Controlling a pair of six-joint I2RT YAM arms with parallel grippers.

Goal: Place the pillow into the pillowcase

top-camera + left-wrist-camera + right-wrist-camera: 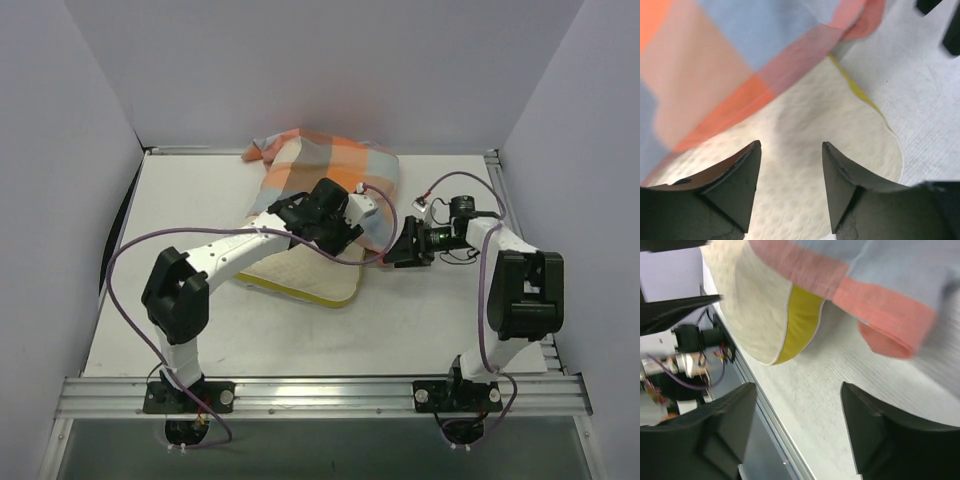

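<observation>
Found mid white table [195, 205]: a large cream-white dotted pillow [300, 282], long axis near to far, far part already inside the floppy orange, grey and light-blue checked pillowcase [330, 165], near yellow-edged end bare. Left fingers [742, 172] spread apart and empty directly over that bare end, just near of the hem; right fingers [725, 425] apart too, empty, just right of the hem's corner. Likely best placed for drawing the hem nearward: the right pair.

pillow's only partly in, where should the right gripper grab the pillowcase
Probably take the pillowcase by its orange hem fold, coming from the right, low along the table. There the hem bulges clear of the pillow, so the open right gripper can pinch cloth alone.
</observation>
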